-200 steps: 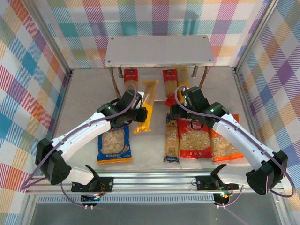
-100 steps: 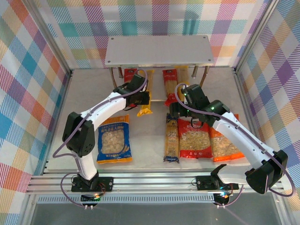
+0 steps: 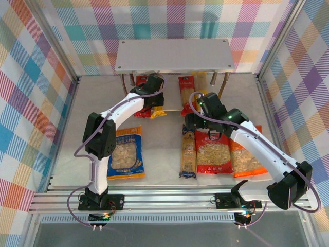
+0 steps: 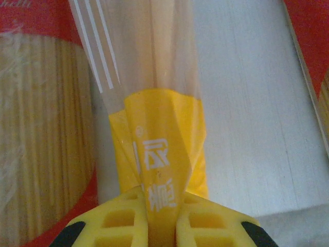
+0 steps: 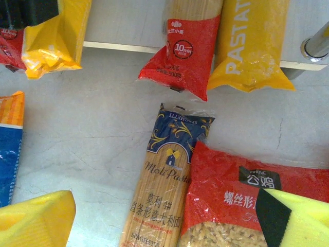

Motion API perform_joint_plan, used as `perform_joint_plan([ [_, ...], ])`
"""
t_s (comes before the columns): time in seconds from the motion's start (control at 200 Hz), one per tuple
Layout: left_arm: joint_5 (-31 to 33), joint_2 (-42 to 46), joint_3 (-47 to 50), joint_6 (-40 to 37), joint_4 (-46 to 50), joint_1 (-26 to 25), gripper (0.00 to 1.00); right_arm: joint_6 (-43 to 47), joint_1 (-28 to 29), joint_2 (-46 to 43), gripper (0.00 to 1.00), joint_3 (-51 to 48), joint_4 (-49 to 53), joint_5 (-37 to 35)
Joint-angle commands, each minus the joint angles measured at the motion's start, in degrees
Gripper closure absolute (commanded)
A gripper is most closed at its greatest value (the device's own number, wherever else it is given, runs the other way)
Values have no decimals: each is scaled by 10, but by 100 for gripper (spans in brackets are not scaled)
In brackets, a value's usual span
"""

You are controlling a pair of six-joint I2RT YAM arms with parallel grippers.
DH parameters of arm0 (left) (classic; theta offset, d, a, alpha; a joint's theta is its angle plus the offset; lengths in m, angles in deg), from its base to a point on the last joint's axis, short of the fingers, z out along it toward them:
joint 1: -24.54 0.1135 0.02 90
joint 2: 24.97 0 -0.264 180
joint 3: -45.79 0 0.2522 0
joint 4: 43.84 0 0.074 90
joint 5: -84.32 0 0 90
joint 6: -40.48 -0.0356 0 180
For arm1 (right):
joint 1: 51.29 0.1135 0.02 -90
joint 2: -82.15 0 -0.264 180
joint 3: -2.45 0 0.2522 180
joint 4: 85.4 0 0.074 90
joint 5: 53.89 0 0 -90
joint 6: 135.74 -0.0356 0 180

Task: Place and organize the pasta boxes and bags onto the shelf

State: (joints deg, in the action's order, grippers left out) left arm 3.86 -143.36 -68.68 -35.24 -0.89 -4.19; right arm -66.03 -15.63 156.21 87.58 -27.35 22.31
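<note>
My left gripper is shut on the near end of a yellow pasta box. That box reaches in over the shelf's lower board, beside a red box. The shelf's top board hides the yellow box's far end. Another red box and a yellow one lie on the lower board to the right. My right gripper hangs open above the dark box, which lies flat on the table.
Flat on the table lie the red bag, the orange bag to its right and the blue bag at the left. A metal shelf leg stands at the right. Checked walls enclose the table.
The left arm has carried the yellow box away from the table's middle and pushed it in under the shelf's top board beside the red box. The right arm has barely moved.
</note>
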Motion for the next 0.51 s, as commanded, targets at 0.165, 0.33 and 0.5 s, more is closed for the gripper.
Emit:
perform_joint_plan([
  [0.165,41,4,-38,-29,-30,14,100,-3,5,12,9,11,5,23],
  [0.33,46,-1,-36,-32,-31,25,100,-10,13,10,9,1,9,23],
  [0.5,27,-13,-41,-36,-23,31,100,-18,16,7,9,-12,13,22],
])
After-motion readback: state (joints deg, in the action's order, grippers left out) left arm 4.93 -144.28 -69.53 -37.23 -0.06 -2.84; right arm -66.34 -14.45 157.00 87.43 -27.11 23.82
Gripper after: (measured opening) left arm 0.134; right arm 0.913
